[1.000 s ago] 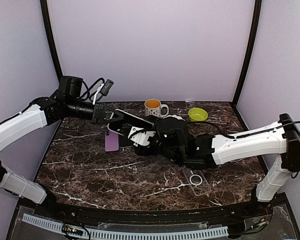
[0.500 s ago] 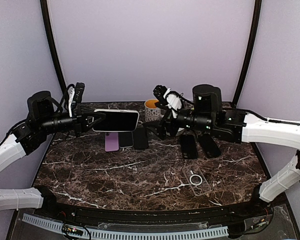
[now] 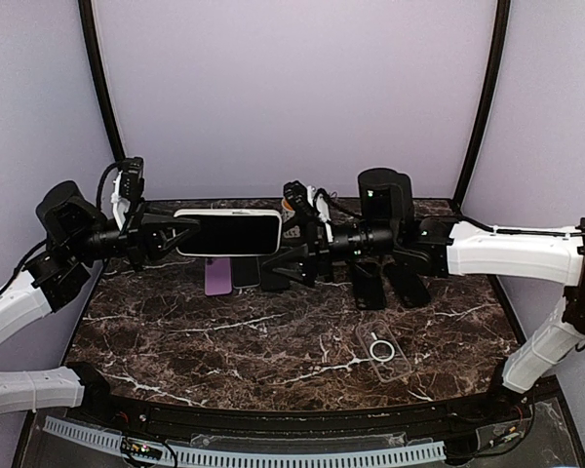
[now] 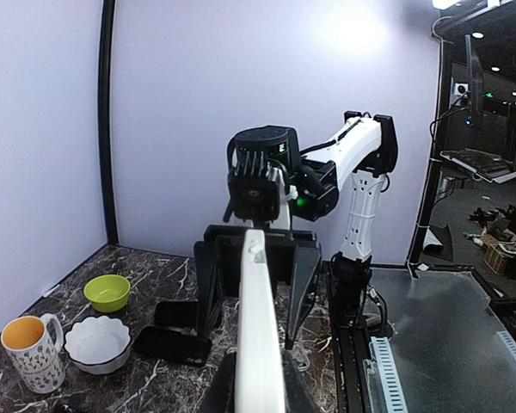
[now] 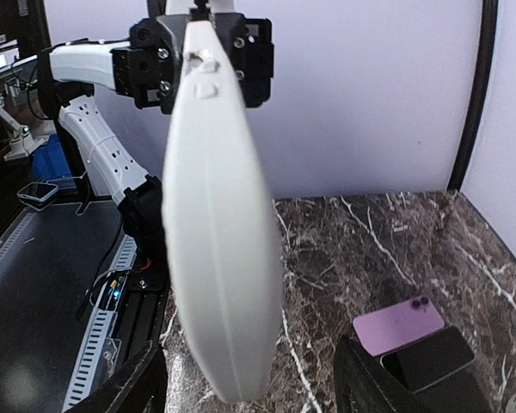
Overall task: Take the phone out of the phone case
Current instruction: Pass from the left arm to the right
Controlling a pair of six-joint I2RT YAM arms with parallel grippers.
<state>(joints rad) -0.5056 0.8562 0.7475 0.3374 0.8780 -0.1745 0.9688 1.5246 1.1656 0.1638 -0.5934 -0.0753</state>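
Phone point(image 3: 227, 232) clamped aloft by left pincer point(image 3: 180, 234); right pincer point(image 3: 291, 237) spread wide at opposite end; clear case point(image 3: 382, 349), mug point(image 4: 30, 353) seen on table point(image 3: 224, 341).

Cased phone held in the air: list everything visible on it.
The phone hangs above the table, long axis level, dark screen toward the top camera. Its white case, matte plastic or silicone by the look, rims it with rounded corners; wrist views show it edge-on, with raised button bumps. The left tool is shut on its left end. The right tool is open at its right end, a finger on either side; contact cannot be told. Nothing else touches it.
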